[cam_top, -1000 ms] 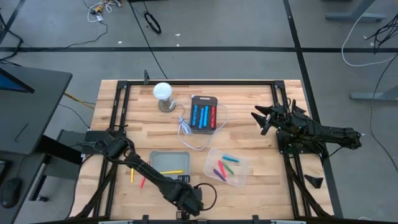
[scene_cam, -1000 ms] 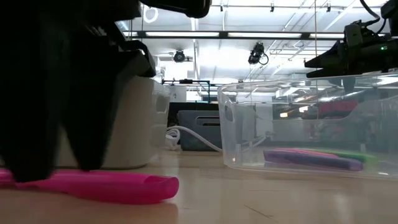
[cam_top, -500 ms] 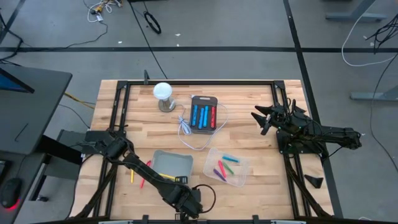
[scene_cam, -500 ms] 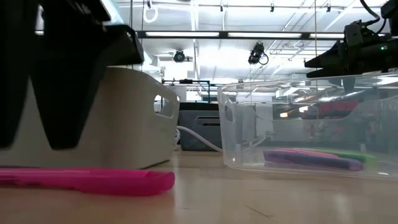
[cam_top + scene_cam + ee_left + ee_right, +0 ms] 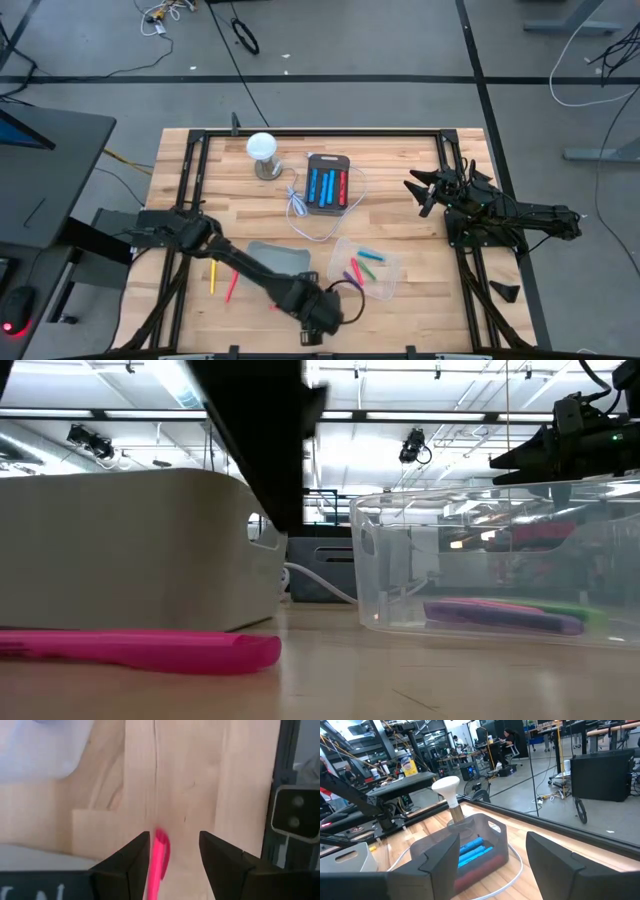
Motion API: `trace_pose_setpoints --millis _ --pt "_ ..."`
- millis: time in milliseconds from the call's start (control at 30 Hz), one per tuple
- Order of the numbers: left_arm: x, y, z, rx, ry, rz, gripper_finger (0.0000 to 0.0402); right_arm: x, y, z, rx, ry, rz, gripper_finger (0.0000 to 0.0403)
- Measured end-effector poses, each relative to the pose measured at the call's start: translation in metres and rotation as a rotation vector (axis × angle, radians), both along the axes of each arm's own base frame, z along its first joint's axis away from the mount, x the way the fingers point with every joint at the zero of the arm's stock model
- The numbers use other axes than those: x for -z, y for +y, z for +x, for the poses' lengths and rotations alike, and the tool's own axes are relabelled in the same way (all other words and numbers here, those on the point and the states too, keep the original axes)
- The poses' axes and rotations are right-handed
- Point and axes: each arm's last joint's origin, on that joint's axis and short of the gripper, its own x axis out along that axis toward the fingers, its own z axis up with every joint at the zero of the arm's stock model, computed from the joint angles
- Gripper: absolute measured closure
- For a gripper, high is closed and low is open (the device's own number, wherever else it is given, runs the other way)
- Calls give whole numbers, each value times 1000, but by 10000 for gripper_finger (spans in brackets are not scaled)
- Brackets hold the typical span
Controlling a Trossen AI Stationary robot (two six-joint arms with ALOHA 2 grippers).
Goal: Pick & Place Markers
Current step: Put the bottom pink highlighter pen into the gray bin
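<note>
Left wrist view looks down between the left pincer (image 5: 174,852), whose two dark fingers (image 5: 131,857) are spread apart with nothing clamped; the tip of a pink marker (image 5: 159,855) lies on the wooden counter (image 5: 200,775) in the gap between them, touching neither finger as far as can be seen. From above, that left pincer (image 5: 322,312) sits at the counter's near edge, just in front of the grey bin (image 5: 283,258) and beside the clear plastic bin (image 5: 365,268).

At counter height the pink marker (image 5: 150,650) lies flat in front of the grey bin (image 5: 130,545), with the clear plastic bin (image 5: 500,560) to its side, holding a purple marker (image 5: 500,617) and a green marker (image 5: 585,615) on its floor. The overhead picture shows more loose markers in the clear bin, blue (image 5: 370,254), green (image 5: 369,270), red (image 5: 356,269) and purple (image 5: 350,279). On the far side of the grey bin from the clear one, a yellow marker (image 5: 212,277) and a red marker (image 5: 231,285) lie on the bare counter.

Farther back stands a dark tray (image 5: 328,184) with blue and red markers laid side by side, ringed by a white cable (image 5: 298,208), and a white bulb-shaped lamp (image 5: 262,150) next to it. The right pincer (image 5: 420,190) waits well beyond the clear bin, fingers parted and empty.
</note>
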Motion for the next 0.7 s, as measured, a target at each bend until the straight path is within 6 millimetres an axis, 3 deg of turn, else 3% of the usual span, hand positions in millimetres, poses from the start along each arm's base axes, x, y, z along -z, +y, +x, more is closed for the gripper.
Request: trace_pose_setpoints --millis 200,700 --pt "13 8 17 -33 35 -31 223 0 0 0 0 0 0 172" --pt "30 9 13 -8 122 43 235 0 0 0 0 0 0 172"
